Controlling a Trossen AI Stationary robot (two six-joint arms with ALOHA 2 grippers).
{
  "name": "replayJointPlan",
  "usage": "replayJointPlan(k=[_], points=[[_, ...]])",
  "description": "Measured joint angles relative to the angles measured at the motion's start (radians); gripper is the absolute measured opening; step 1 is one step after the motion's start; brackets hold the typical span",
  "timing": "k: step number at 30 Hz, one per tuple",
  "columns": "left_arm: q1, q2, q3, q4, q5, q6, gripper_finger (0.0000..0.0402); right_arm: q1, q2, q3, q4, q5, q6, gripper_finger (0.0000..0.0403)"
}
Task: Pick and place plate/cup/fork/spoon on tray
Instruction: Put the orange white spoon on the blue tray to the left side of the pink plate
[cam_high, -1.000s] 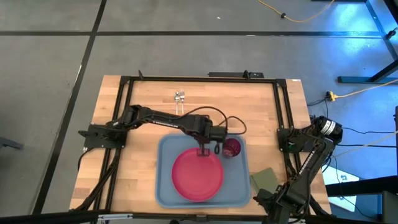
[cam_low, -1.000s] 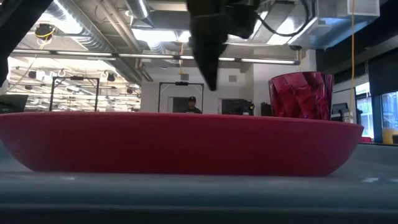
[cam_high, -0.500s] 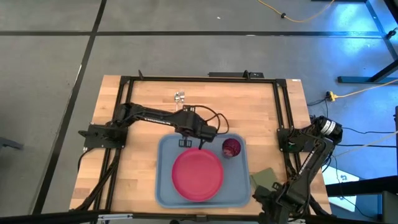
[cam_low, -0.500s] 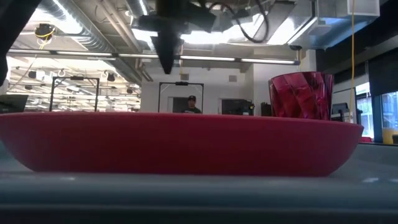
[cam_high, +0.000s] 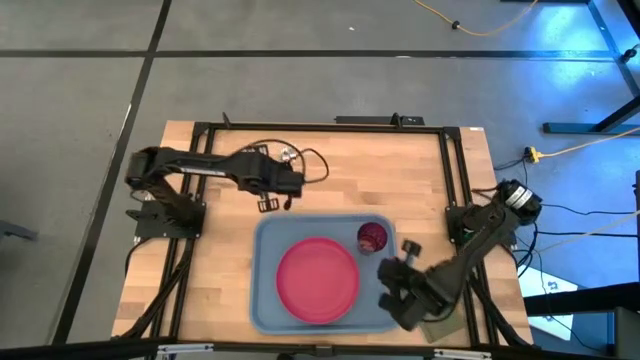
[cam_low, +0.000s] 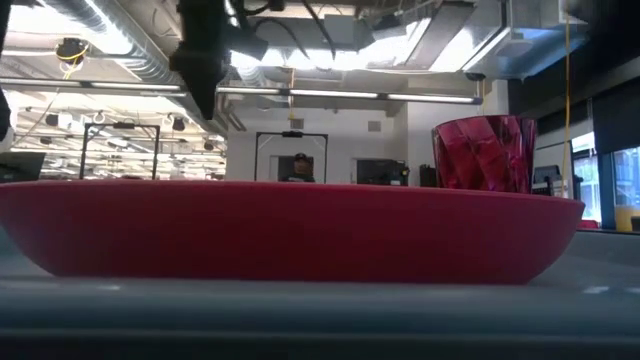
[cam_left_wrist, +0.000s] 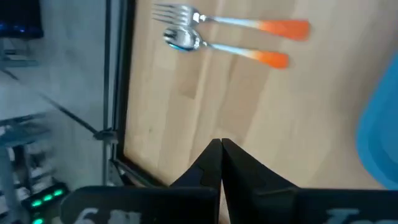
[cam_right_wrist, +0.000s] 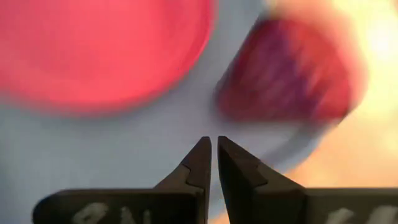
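Note:
The pink-red plate lies flat in the light blue tray. The dark red cup stands upright in the tray's far right corner. The fork and the spoon lie side by side on the wood near the table's far edge. My left gripper is shut and empty, above the wood between the tray's far rim and the utensils. My right gripper is shut and empty, over the tray's near right part; its wrist view shows the plate and the cup.
A black metal frame runs around the tabletop. The tray's far rim shows at the edge of the left wrist view. In the low view the plate fills the foreground, with the cup behind it.
My left gripper has gone from above the tray's far part toward the table's far left, off the tray and closer to the fork and spoon. My right arm has swung in from the table's right edge to the tray's near right part. Plate and cup have stayed put.

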Motion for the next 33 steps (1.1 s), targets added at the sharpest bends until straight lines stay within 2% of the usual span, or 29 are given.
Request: replayJointPlan(k=[4,7,10,11,12,14,16,23,27,33], points=[[0.052,-0.087,-0.116,0.211,0.002,0.047,0.0,-0.073,-0.002,0.15,-0.052,0.27,-0.335,0.0033],[0.106,-0.119,-0.191,0.422,0.001,0.117,0.0,-0.11,-0.002,0.248,-0.083,0.551,-0.567,0.0033],[0.172,-0.124,-0.256,0.64,0.028,0.189,0.0,-0.159,-0.004,0.317,-0.213,0.845,-0.619,0.0033],[0.194,-0.122,-0.276,0.706,0.044,0.213,0.0,-0.179,-0.004,0.338,-0.286,0.903,-0.59,0.0033],[0.217,-0.115,-0.294,0.759,0.064,0.234,0.0,-0.2,-0.004,0.358,-0.354,0.914,-0.542,0.0033],[0.259,-0.104,-0.319,0.825,0.109,0.251,0.0,-0.253,-0.004,0.397,-0.481,0.89,-0.411,0.0033],[0.293,-0.101,-0.336,0.861,0.151,0.243,0.0,-0.318,-0.025,0.397,-0.46,0.847,-0.377,0.0033],[0.342,-0.102,-0.342,0.858,0.291,0.187,0.0,-0.603,-0.051,0.396,-0.474,0.535,-0.299,0.0033],[0.35,-0.102,-0.342,0.854,0.355,0.156,0.0,-0.771,-0.046,0.394,-0.472,0.296,-0.364,0.0033],[0.35,-0.102,-0.341,0.852,0.325,0.2,0.0,-0.948,-0.044,0.287,-0.398,0.019,-0.595,0.0033]])
